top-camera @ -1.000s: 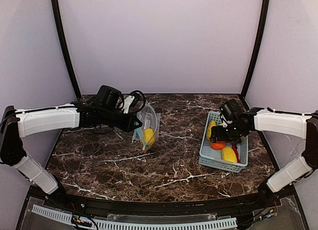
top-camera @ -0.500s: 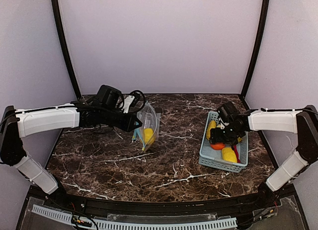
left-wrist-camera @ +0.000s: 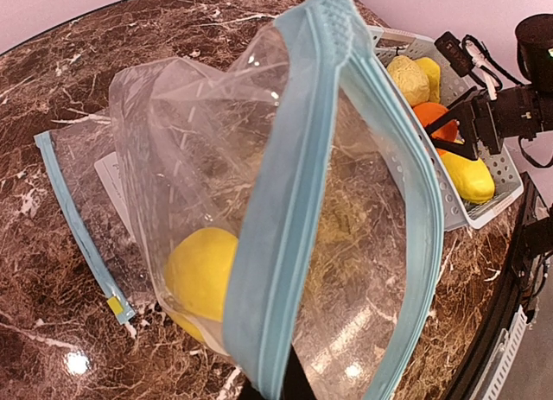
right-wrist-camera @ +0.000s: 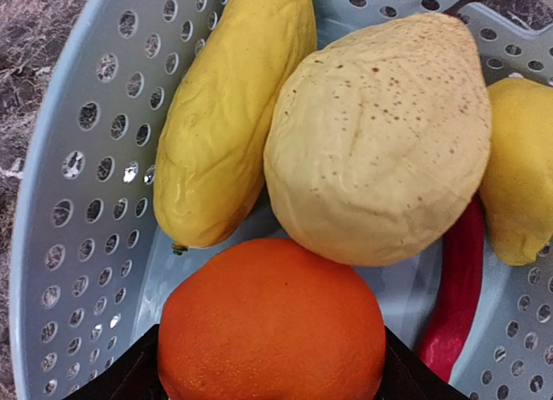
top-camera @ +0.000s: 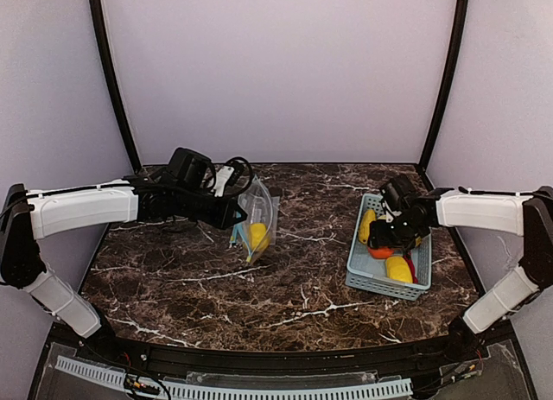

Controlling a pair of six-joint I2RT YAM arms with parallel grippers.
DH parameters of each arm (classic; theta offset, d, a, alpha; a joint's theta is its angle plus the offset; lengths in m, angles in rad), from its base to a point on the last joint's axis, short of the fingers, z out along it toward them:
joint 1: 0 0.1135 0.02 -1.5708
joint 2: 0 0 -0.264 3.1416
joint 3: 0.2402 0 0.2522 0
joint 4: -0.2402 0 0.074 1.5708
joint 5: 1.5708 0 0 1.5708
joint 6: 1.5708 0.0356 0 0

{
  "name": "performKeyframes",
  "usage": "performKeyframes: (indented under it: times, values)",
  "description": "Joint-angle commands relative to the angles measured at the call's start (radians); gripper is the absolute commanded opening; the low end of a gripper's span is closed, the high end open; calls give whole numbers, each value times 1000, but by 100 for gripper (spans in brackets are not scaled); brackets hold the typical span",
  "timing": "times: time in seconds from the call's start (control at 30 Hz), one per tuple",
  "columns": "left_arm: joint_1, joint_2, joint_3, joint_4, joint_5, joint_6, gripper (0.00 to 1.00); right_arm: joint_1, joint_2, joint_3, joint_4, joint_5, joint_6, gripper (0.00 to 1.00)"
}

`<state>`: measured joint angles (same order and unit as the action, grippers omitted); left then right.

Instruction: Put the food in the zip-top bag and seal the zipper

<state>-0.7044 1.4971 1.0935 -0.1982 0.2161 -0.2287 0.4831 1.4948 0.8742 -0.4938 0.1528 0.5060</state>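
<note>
Over the last second my right gripper [top-camera: 386,236] has only shuffled slightly above the basket [right-wrist-camera: 69,201]; the left arm has not budged. Its fingers [right-wrist-camera: 130,374] sit on either side of the orange [right-wrist-camera: 270,322], right against its flanks, but I cannot tell whether they are actually squeezing it. Just beyond the orange lie a long yellow fruit [right-wrist-camera: 229,115] and a speckled pale pear [right-wrist-camera: 380,132], touching each other, with the red chili [right-wrist-camera: 458,288] tucked under the pear and another yellow piece [right-wrist-camera: 523,175] at the right wall. Across the marble table [top-camera: 216,288], my left gripper [top-camera: 235,214] is clamped on the blue zipper rim of the zip-top bag [left-wrist-camera: 285,201], holding its mouth agape; one yellow fruit [left-wrist-camera: 200,270] rests inside at the bottom.
</note>
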Motion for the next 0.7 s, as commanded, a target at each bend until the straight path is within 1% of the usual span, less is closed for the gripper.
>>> performKeyframes:
  times: [0.0,0.13,0.23,0.33,0.5,0.67]
  values:
    - [-1,3,32,-32,23,-15,1,-4,-122,53,-61,-16,5,64]
    - [-1,22,42,-40,60,-28,1,26,-267,63,-56,-104,17,61]
    - [-1,25,47,-43,76,-33,1,73,-360,79,-53,-147,23,60]
    - [-1,21,49,-44,81,-33,1,132,-422,98,-33,-225,25,59]
    - [0,22,67,-66,102,-19,1,276,-439,138,73,-308,10,58]
    - [0,29,78,-75,127,-15,1,407,-367,185,236,-381,-4,58]
